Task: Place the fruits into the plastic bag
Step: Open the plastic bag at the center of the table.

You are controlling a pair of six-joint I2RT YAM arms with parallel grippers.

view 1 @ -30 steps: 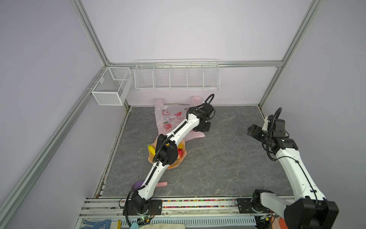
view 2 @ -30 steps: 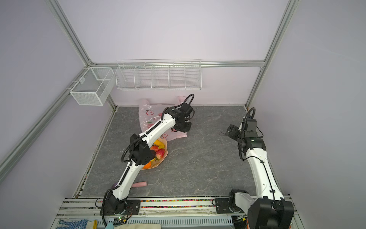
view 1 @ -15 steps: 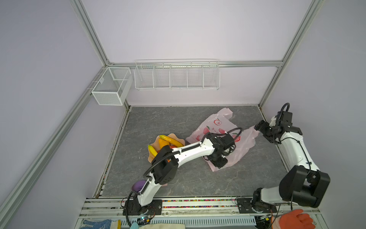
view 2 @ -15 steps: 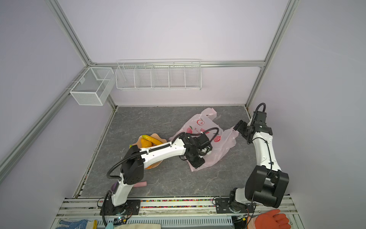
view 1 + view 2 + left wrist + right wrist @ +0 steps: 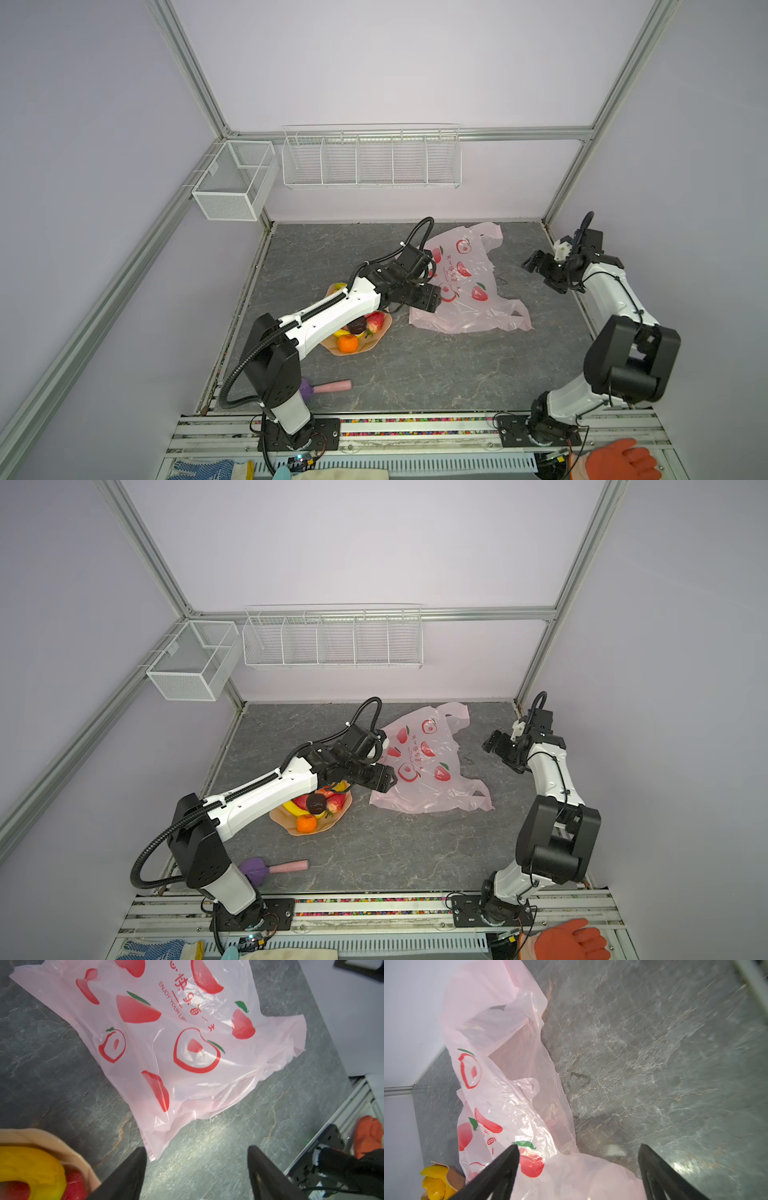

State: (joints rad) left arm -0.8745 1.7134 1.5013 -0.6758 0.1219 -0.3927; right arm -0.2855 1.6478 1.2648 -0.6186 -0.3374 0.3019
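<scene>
Nearest me the purple-headed brush (image 5: 328, 386) lies on the grey tabletop (image 5: 415, 374). Beyond it, under my left forearm, the peach dish (image 5: 363, 351) holds the fruits: orange (image 5: 347, 343), strawberry (image 5: 375, 322), dark purple fruit (image 5: 356, 326) and banana (image 5: 31, 1167). None of them is in the plastic bag (image 5: 465, 291). The bag lies flat and crumpled to the right of the dish, its longer stretch running from the near side towards the back wall. Its handle loops and mouth face my right gripper (image 5: 534, 264), and a closed corner points at my left gripper (image 5: 195, 1178). My left jaws stand wide apart with nothing between them, one finger (image 5: 133, 1176) just beside that corner. My right jaws are spread fully and are empty, hanging above the bag's handle edge. Half a second ago my left gripper was pinching the bag over its near part. It has since let go and drawn back towards the dish. A second ago the bag lay by the back wall.
</scene>
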